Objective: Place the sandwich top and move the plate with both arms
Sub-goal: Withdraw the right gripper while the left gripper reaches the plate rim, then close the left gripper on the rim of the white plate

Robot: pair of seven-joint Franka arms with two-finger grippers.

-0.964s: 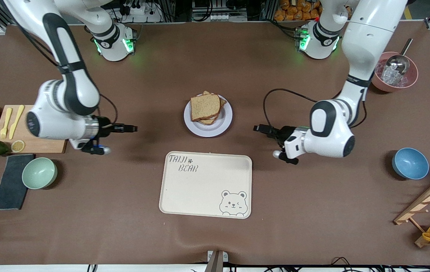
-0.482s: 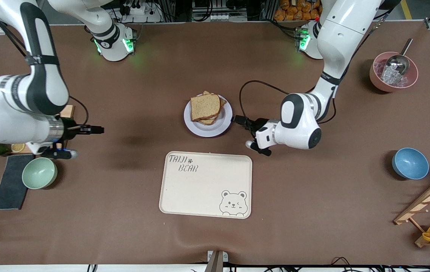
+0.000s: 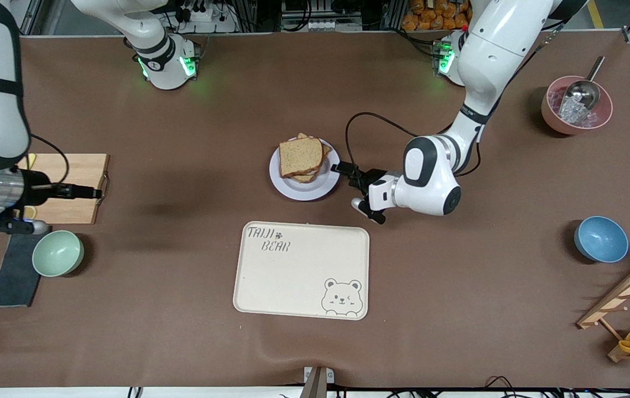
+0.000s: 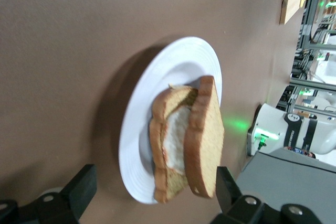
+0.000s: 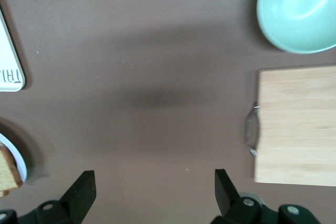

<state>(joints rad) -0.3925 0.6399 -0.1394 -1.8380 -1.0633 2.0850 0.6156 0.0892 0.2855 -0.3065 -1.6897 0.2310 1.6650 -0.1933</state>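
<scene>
The sandwich top [image 3: 299, 155], a plain brown slice, lies on a stacked sandwich on the round pale plate [image 3: 306, 190] in the middle of the table. My left gripper [image 3: 342, 168] is low at the plate's rim on the left arm's side. It is open. In the left wrist view the plate [image 4: 178, 66] and the sandwich top [image 4: 207, 140] lie just ahead of my left gripper [image 4: 155, 190], nothing gripped. My right gripper [image 3: 93, 193] hangs open and empty by the cutting board's edge, over bare table in its wrist view [image 5: 153, 187].
A cream bear tray [image 3: 301, 271] lies nearer the front camera than the plate. A wooden cutting board [image 3: 74, 177], a mint bowl [image 3: 57, 253] and a dark cloth [image 3: 13, 271] sit at the right arm's end. A blue bowl [image 3: 600, 239], a pink ice bowl [image 3: 577, 105] and a wooden rack [image 3: 624, 304] sit at the left arm's end.
My left gripper has slid in to the plate's rim. My right arm has drawn back toward its end of the table, to the cutting board. Sandwich and plate have not moved.
</scene>
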